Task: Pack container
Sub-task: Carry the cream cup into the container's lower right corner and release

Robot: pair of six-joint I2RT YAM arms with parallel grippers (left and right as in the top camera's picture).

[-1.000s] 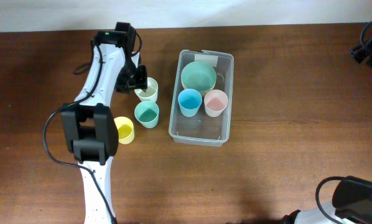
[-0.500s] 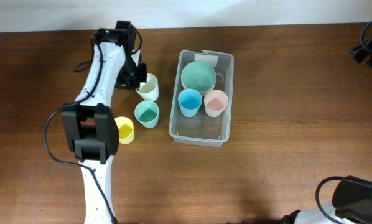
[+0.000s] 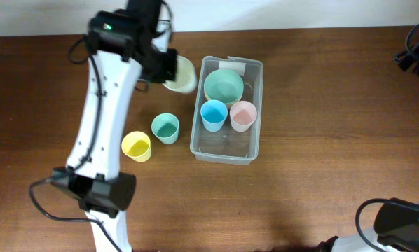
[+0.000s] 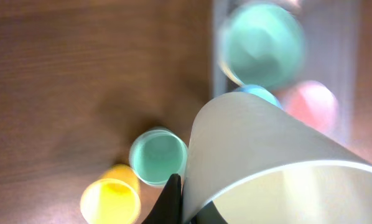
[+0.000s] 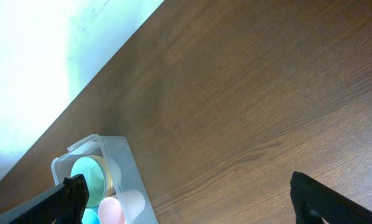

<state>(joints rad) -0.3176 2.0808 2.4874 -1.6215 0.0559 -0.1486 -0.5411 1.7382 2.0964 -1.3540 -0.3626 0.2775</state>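
Note:
My left gripper (image 3: 169, 70) is shut on a cream cup (image 3: 181, 75) and holds it in the air just left of the container's far end. The left wrist view shows the cup (image 4: 267, 162) large, pinched by its rim between the jaws. The clear container (image 3: 223, 155) holds a green bowl (image 3: 223, 85), a blue cup (image 3: 213, 114) and a pink cup (image 3: 243, 115). My right gripper (image 5: 201, 208) is open and empty, high above the table far to the right of the container (image 5: 129, 158).
A teal cup (image 3: 165, 128) and a yellow cup (image 3: 136, 145) stand on the wooden table left of the container. Both show in the left wrist view, teal (image 4: 158, 157) and yellow (image 4: 109, 200). The right arm's base and cables sit at the table's right edge.
My left gripper has lifted the cream cup off the table and carried it up and to the right, towards the container's far end. The other cups have not moved.

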